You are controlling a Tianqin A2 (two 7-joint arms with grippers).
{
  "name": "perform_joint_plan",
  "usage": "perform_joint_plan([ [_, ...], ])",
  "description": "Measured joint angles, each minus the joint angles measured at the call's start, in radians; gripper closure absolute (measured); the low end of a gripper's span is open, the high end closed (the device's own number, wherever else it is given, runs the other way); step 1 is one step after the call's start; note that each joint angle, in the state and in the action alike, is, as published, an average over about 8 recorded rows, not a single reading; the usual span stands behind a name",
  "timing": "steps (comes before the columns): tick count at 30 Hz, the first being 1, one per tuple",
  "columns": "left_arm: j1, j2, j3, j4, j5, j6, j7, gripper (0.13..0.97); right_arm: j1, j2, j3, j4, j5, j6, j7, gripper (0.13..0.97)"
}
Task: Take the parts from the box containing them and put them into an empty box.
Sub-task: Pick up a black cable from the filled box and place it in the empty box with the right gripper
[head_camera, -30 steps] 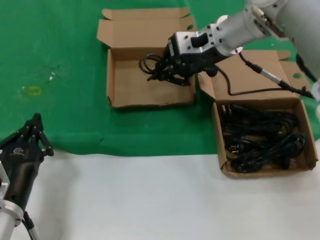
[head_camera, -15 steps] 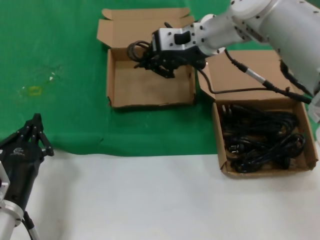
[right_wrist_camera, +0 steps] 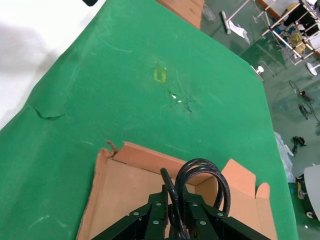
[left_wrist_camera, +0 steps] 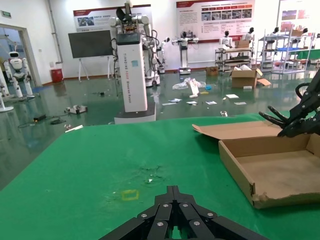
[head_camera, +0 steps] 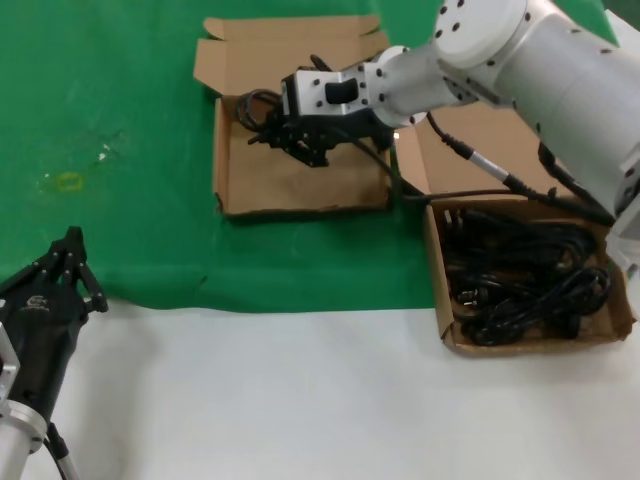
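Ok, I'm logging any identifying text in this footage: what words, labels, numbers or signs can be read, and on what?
Nothing reads clearly enough to quote.
Vertical lettering on the white pillar: too blurred to read.
Red-headed wall posters: text too small.
Green sign above the doorway: too small.
White mark on the left gripper: too small.
Open cardboard box: no print visible.

Your right end effector (head_camera: 300,142) and its cord (head_camera: 255,108) block the left box (head_camera: 300,195) from above; the green mat (head_camera: 100,100) beside the box is open room.
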Motion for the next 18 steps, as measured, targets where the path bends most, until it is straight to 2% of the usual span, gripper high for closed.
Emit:
perform_joint_plan([
  [18,0.0,0.0,0.0,0.0,0.0,0.0,-0.001,0.953,-0.042,0.0,0.0,0.048,-0.014,0.073,-0.007,0.911],
])
